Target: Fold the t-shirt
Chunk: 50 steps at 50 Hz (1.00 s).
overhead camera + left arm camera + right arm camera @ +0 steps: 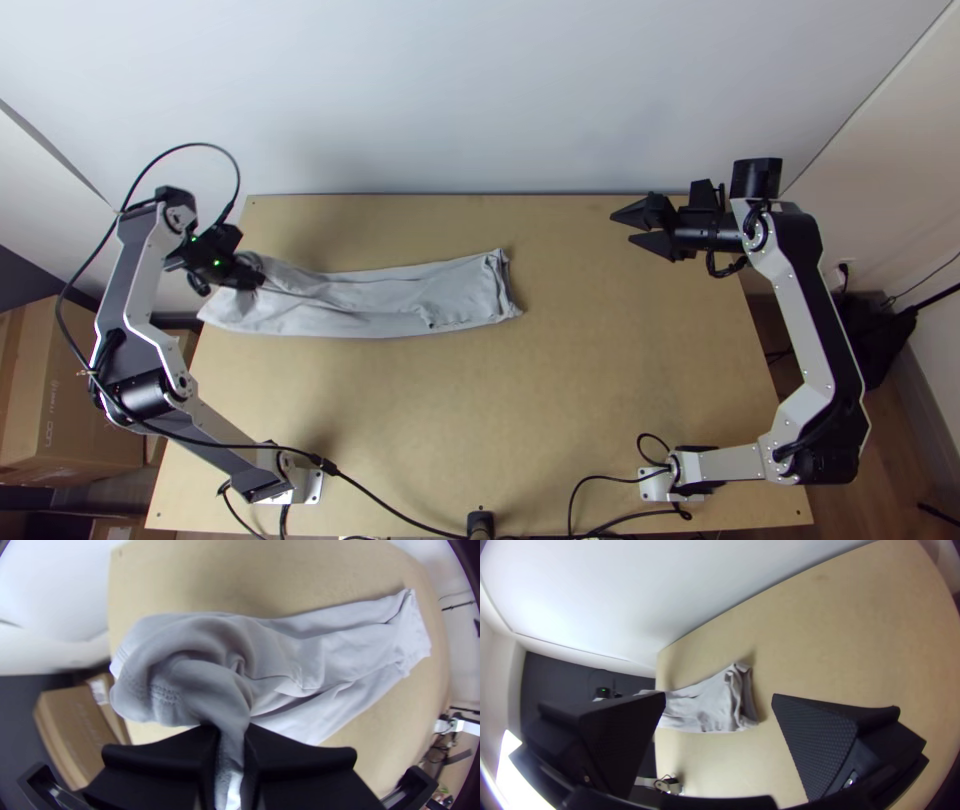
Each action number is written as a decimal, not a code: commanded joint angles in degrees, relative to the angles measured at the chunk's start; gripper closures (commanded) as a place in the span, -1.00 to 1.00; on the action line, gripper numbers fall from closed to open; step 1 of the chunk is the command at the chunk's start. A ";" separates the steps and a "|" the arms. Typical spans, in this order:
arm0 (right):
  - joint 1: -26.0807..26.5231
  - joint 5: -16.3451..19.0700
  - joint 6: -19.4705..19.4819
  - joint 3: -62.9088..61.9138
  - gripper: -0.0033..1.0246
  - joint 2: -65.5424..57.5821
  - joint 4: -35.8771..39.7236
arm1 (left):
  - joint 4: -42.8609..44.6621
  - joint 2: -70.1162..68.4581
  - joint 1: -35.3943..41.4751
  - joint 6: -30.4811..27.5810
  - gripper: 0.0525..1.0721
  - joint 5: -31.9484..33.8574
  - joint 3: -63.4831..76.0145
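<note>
T-shirt [385, 300] partly hidden, box [85, 430] cropped

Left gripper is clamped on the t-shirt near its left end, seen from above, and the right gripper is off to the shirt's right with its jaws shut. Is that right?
Not quite: the right gripper is open, its jaws spread well apart, as the right wrist view shows. The left gripper is clamped on the t-shirt as you say.

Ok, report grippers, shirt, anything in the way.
Left gripper shut on t-shirt, blocking part of it from above. Right gripper open, clear of it. T-shirt in a long, creased strip.
</note>
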<state>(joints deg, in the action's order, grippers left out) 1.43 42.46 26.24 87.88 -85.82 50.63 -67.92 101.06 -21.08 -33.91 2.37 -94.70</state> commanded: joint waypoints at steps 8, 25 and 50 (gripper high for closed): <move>-1.52 -13.19 -5.58 -6.31 -0.90 5.05 1.14 | 0.24 -2.97 12.03 6.58 0.95 -15.29 -7.35; 0.50 -16.71 -7.61 -13.70 -0.90 9.36 1.14 | -7.14 1.60 29.34 12.91 0.95 -34.28 -21.32; 5.34 -16.97 -10.51 -19.85 -0.90 15.42 0.96 | -14.26 11.00 48.33 20.64 0.95 -43.06 -26.68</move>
<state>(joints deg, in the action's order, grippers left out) 5.48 25.89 17.41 70.61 -72.58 51.48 -80.93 110.10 24.29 -15.73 -38.65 -119.00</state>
